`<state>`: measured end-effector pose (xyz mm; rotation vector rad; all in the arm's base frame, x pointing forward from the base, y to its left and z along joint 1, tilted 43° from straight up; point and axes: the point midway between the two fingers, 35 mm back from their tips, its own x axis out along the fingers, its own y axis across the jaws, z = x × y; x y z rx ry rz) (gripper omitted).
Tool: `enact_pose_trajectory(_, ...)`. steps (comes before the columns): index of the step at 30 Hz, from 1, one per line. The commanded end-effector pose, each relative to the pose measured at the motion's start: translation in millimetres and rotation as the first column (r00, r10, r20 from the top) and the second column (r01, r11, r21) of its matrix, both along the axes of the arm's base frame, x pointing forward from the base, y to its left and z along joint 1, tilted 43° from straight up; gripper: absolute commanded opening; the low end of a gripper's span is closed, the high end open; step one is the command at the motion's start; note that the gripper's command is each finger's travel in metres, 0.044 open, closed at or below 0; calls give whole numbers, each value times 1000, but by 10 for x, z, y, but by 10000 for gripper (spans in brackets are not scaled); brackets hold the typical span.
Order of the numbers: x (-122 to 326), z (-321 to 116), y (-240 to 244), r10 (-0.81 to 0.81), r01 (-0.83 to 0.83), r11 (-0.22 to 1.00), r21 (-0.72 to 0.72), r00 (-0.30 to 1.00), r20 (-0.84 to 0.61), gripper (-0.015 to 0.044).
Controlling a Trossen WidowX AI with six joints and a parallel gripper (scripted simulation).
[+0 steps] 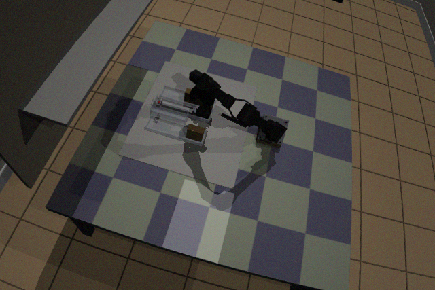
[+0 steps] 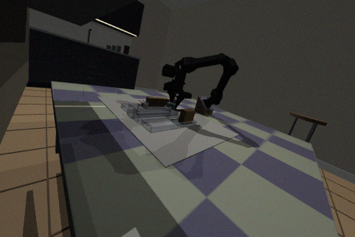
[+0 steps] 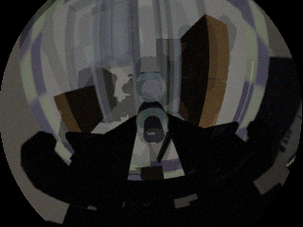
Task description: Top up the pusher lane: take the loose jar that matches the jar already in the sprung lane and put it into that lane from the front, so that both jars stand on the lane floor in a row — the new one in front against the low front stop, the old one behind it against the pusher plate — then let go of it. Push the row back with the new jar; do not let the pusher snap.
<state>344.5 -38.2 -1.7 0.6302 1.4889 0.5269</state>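
Note:
The clear rack (image 1: 164, 134) (image 2: 162, 129) has several lanes running lengthwise. My gripper (image 1: 202, 114) (image 2: 175, 108) (image 3: 151, 117) points down at one end of its middle lane and is shut on a jar. The held jar (image 3: 152, 134) has a pale round rim and a dark inside, and its lower part is hidden between the black fingers. A second round jar (image 3: 151, 87) stands in the lane just beyond it, nearly in line; the rims look very close, and contact cannot be told. The pusher plate, the front stop and the held jar's height above the floor cannot be made out.
A brown block (image 1: 195, 132) (image 2: 187, 115) (image 3: 80, 110) stands on one side of the gripper. A longer brown block (image 1: 187, 94) (image 2: 157, 101) (image 3: 214, 71) stands close on the other side. A grey mat (image 1: 154, 155) (image 2: 169, 154) lies under the rack.

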Motion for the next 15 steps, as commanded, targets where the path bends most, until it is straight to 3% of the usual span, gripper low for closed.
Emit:
enact_pose_trajectory(1,58,2,10,-6,6,1000,4,1000,24,0)
enact_pose_trajectory(15,60,-36,44,-6,6,1000,4,1000,24,0)
